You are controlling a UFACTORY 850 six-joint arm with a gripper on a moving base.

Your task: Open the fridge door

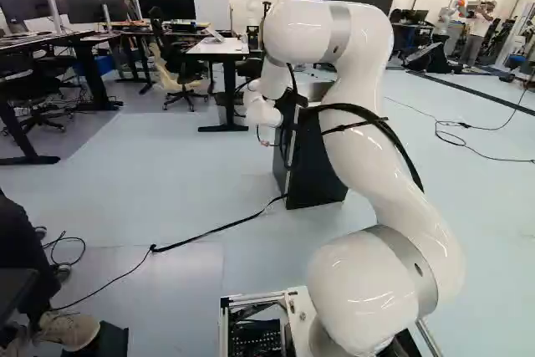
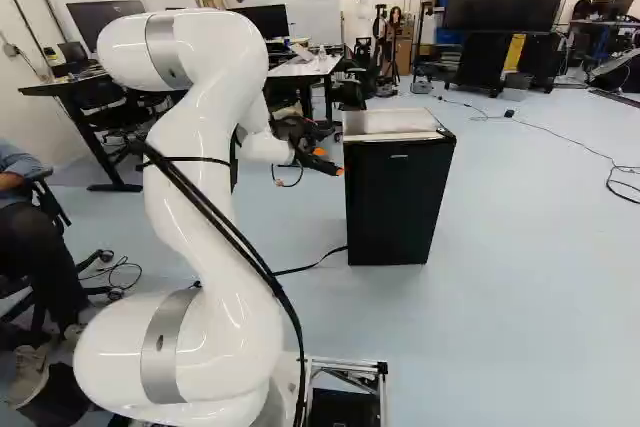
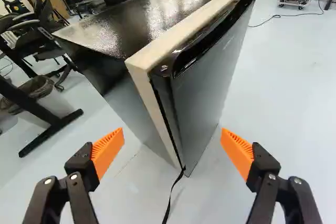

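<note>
The end effector (image 2: 330, 161) is spread wide, gripping nothing, near the closed black mini fridge (image 2: 392, 212) on the floor (image 2: 530, 317); the door's small pale badge (image 2: 399, 156) is unreadable.

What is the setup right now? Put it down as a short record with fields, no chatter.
appliance: small dark fridge, standing on the floor
door: looks closed
fingers: open, wide apart, nothing between the pads
contact: none visible between fingers and door
cord: black, on the floor, running to the fridge's foot
background: white-topped desk, beyond the fridge
task status: door not yet open
</note>
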